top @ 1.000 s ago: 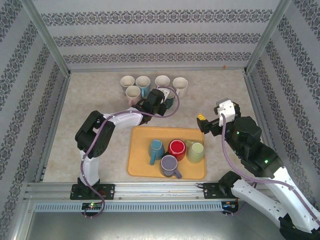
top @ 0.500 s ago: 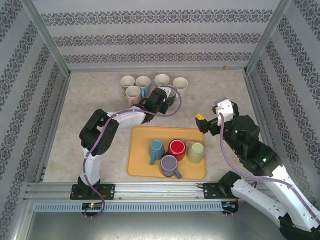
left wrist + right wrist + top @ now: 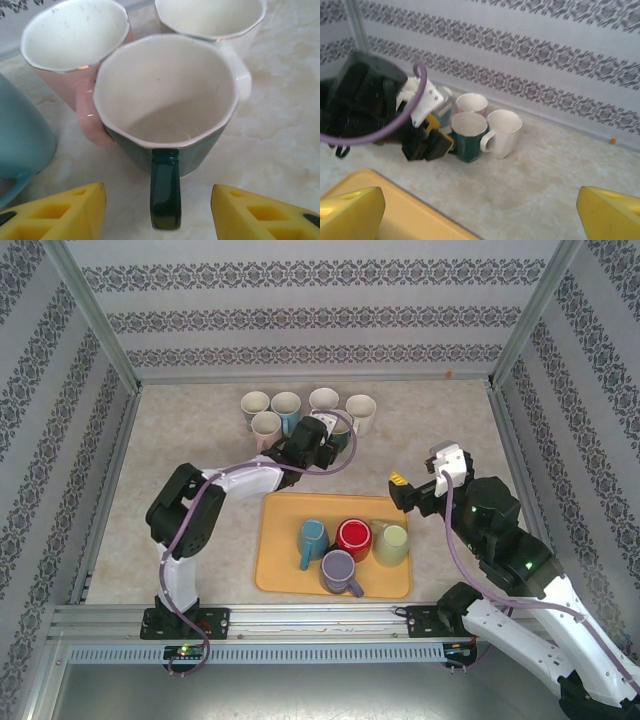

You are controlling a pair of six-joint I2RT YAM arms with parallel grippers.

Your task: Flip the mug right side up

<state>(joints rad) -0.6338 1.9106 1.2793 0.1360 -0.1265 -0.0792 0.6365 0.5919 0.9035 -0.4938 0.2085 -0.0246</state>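
Observation:
A dark green mug [image 3: 165, 107] stands upright on the table, white inside, its handle [image 3: 165, 187] pointing at my left wrist camera. My left gripper [image 3: 157, 215] is open. Its yellow fingers [image 3: 60, 215] stand on either side of the handle with a clear gap, touching nothing. From above, that mug [image 3: 340, 436] sits at the front of the group of mugs at the back, with the left gripper [image 3: 318, 440] just beside it. My right gripper [image 3: 407, 490] hangs open and empty over the table, right of the tray.
A pink mug [image 3: 70, 47] and a white mug [image 3: 212, 22] press against the green one; a light blue mug [image 3: 22, 135] is at its left. The yellow tray [image 3: 280, 570] holds blue [image 3: 313, 538], red [image 3: 354, 537], pale green [image 3: 392, 543] and purple [image 3: 340, 570] mugs.
My left gripper's jaws have spread apart off the green mug's handle, leaving the mug standing. The right arm has drifted slightly towards the tray.

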